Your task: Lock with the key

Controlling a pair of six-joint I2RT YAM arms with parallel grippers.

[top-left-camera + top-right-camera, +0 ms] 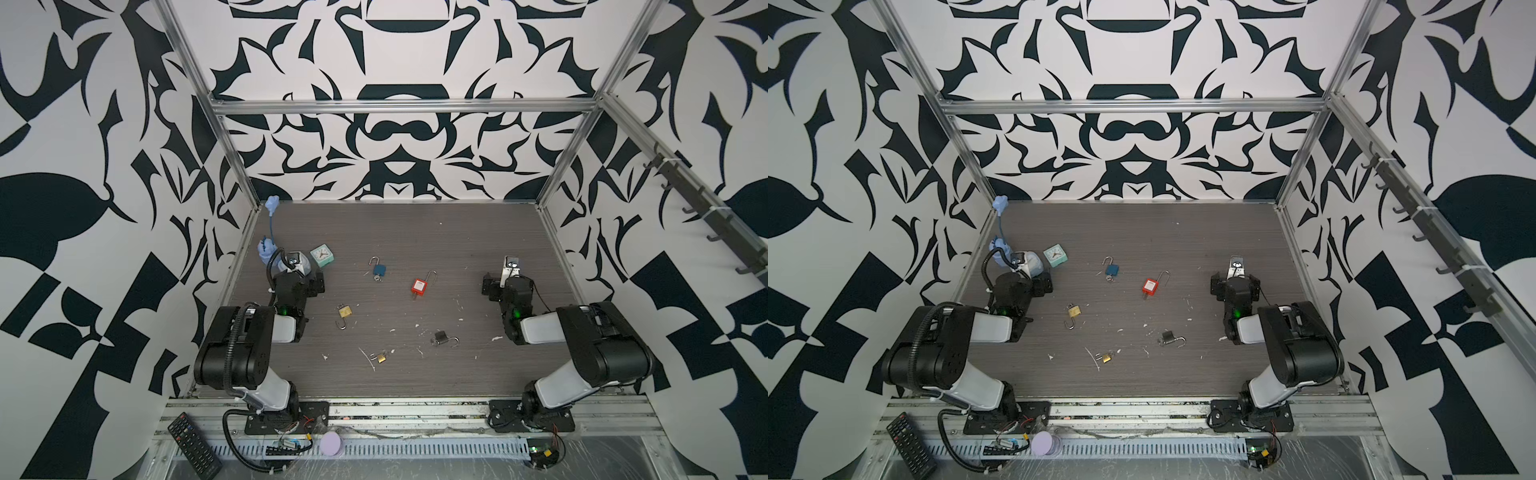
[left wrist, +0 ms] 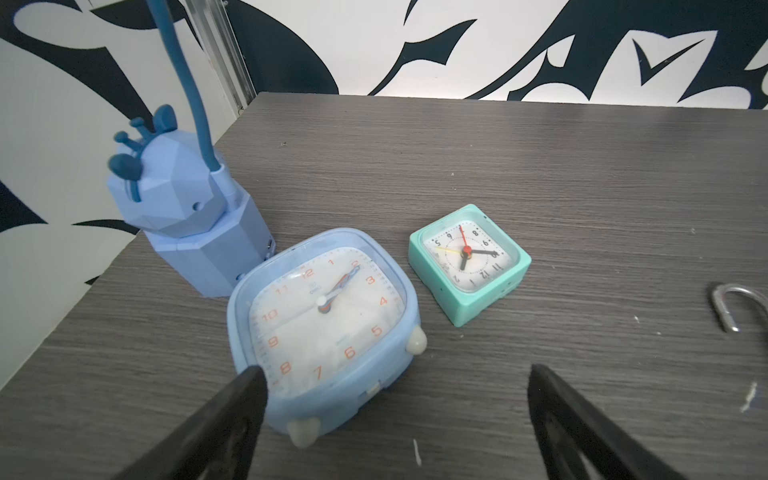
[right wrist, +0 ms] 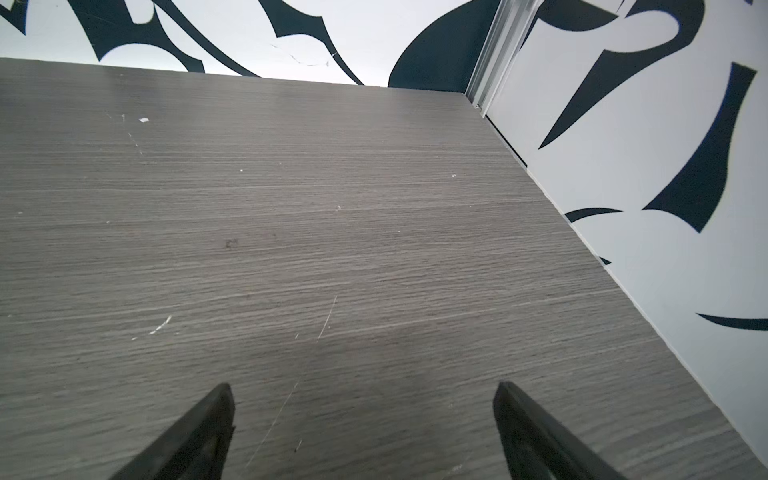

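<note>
Several open padlocks lie on the grey table (image 1: 415, 232) in both top views: a blue one (image 1: 379, 269), a red one (image 1: 419, 285), a brass one (image 1: 344, 311), a smaller brass one (image 1: 380, 356) and a black one (image 1: 440, 336). What looks like a small key (image 1: 377, 278) sticks out of the blue padlock's base. My left gripper (image 2: 395, 374) is open at the table's left, with nothing between its fingers. A silver shackle (image 2: 727, 307) shows at the edge of the left wrist view. My right gripper (image 3: 361, 390) is open over bare table at the right.
A large blue clock (image 2: 324, 324), a teal clock (image 2: 469, 262) and a blue giraffe-shaped lamp (image 2: 187, 216) stand in front of the left gripper. Patterned walls and metal posts enclose the table. A remote (image 1: 193, 444) and a purple disc (image 1: 331, 444) lie on the front rail.
</note>
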